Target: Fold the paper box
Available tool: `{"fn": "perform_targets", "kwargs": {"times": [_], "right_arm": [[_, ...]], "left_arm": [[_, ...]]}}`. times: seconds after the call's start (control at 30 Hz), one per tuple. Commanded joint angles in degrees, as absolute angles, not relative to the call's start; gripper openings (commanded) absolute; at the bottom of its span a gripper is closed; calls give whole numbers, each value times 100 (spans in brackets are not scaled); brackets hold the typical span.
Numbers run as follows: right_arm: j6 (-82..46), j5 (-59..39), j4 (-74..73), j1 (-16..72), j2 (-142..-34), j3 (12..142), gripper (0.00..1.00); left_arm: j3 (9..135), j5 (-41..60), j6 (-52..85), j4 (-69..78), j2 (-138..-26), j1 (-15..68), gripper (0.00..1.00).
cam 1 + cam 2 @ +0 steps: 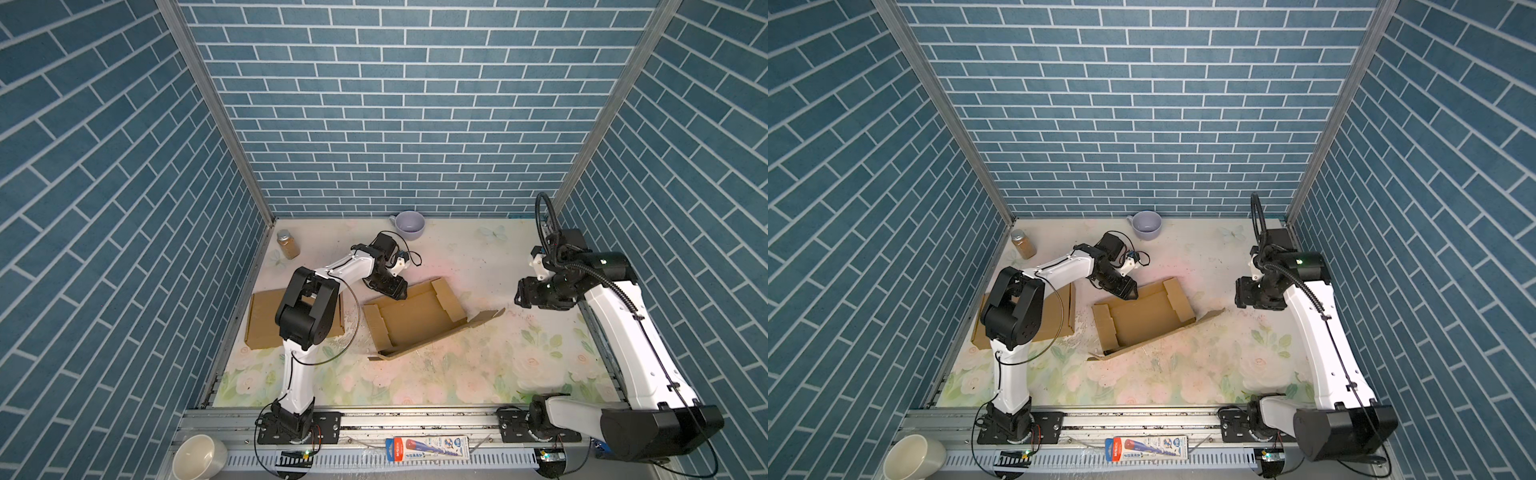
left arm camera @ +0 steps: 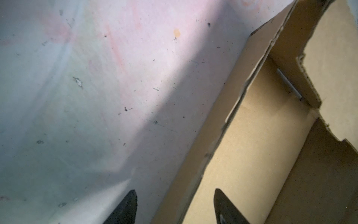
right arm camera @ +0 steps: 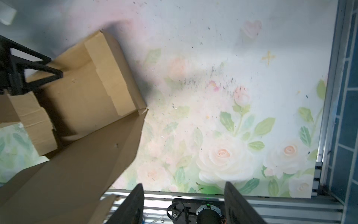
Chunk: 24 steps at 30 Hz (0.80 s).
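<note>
Box (image 1: 411,320) sits mid-table (image 1: 478,374), open side up, end flaps partly up. Its near long panel (image 1: 449,332) is tilted and sticks out past the box on the right. L jaws are at the box's far-left edge, moderately wide, straddling the far wall: one fingertip (image 2: 126,209) outside over the table, the other (image 2: 225,205) over the box floor, no pinch as far as I can see. R jaws hang over bare table well right of the box, also apart, nothing btwn them. Flat cardboard (image 1: 262,320) lies at left under the L arm (image 1: 345,264). Mug (image 1: 409,226) and jar (image 1: 287,245) stand at the far side.
</note>
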<state>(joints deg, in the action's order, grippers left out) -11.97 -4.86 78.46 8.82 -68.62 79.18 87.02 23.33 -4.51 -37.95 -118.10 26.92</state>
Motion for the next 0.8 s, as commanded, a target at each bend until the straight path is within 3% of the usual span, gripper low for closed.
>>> {"fn": "perform_targets", "kwargs": {"times": [0.0,0.13,0.33,0.57,0.77], "right_arm": [[-1643,-464,8182,865,-6472,7318,63],[-2072,-1106,7747,1001,-6139,6422,60],[-3690,-1754,6279,1956,-5498,5185,60],[-6095,-1614,3395,2868,-5279,3816,59],[-6451,-1386,2294,3059,-5991,3959,60]], "left_arm": [[8701,2245,-333,-3924,-11922,2690,63],[8652,2140,-215,-3902,-11946,2696,61],[8418,2047,-95,-3831,-11870,2685,59],[8210,1973,143,-3845,-11733,2629,59],[7905,2051,480,-3765,-11585,2585,58]]}}
